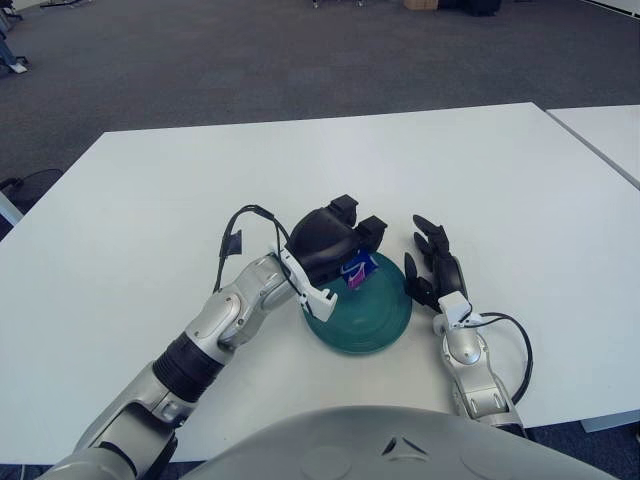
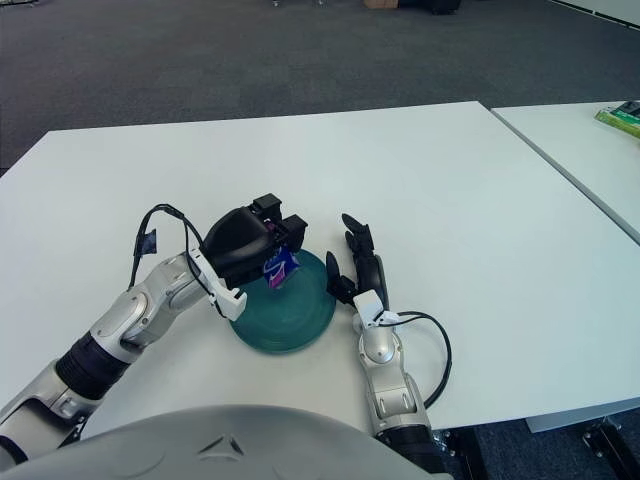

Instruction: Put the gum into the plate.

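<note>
So the gum point(image 1: 355, 273) is a small pack, mostly blue with purple and a bit of white on it. There's clearly some printing on the wrapper but it's way too small to read, so no idea on the brand. It's tilted, one corner pointing down toward the dish.

The left hand point(image 1: 340, 245) has it pinched, black fingers closed around the upper part of the pack, and it's holding it right over the far side of the plate point(image 1: 380, 320). Can't tell if the bottom corner of the pack is actually touching the plate surface or just hanging above it.

The plate is a round teal one with faint concentric rings, sitting on the white table point(image 1: 140, 220) near the front edge.

The right hand point(image 1: 430, 265) shows just beside the plate's right rim, fingers stretched out and loose, nothing in them. A black cable loops off its wrist. There's a similar cable on the left forearm too.
</note>
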Motion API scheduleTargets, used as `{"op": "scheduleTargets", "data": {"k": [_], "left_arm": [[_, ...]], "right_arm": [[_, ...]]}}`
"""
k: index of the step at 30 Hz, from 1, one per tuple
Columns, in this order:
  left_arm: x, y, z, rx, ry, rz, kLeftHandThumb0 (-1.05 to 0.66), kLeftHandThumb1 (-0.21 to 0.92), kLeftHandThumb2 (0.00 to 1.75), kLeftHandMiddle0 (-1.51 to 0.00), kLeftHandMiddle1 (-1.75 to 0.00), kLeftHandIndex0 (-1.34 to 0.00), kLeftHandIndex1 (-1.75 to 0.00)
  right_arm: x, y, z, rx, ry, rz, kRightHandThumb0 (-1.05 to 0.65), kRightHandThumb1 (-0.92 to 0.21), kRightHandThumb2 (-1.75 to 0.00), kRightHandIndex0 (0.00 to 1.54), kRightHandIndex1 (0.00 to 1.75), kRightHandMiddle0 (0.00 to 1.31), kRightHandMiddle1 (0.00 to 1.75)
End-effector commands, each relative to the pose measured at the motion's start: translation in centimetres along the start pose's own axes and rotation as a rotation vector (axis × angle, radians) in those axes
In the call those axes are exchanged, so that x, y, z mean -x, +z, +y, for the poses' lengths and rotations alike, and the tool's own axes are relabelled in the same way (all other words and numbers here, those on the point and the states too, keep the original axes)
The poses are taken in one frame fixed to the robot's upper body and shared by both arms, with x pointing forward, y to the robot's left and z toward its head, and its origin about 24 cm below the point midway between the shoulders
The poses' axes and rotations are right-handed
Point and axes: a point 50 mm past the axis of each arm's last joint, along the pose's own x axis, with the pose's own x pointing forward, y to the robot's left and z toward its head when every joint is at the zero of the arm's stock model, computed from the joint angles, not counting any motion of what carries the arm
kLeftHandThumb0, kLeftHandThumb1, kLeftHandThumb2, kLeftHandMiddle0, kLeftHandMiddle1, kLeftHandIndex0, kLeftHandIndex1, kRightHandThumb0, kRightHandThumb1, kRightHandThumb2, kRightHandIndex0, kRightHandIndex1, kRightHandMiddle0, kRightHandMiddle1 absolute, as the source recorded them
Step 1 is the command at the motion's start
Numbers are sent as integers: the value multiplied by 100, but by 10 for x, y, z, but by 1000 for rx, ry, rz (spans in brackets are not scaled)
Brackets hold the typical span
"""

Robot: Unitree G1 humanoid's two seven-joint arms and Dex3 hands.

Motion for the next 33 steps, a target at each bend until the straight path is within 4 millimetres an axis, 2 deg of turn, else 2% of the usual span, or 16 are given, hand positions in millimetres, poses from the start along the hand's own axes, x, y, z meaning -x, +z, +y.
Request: {"op": "scheduleTargets", "data": {"k": [1,20,26,33], "left_arm": [[-1,-2,4,-51,-40,-4,0,12,147,-75,-155,-63,-175],[0,2,-10,-13,-83,7,0,18,141,-73,-153,-58,-175],[1,1,-14,11,-57,-13,0,8,154,-76,-163,-64,-175],[2,2,-14,36,-43,-11,0,4,160,-77,-165,-67,-175]], "right_arm": [[4,-12,-1,-13,-8,82,-59,-92,-86,35,2,0,55],[2,-12,-2,-43,-22,108,-60,-92,-87,34,0,0,58],[2,-13,-3,-44,-20,102,-59,-92,-88,33,0,0,57],[1,-12,-4,-35,-15,95,-60,-92,-89,34,0,0,57]]}}
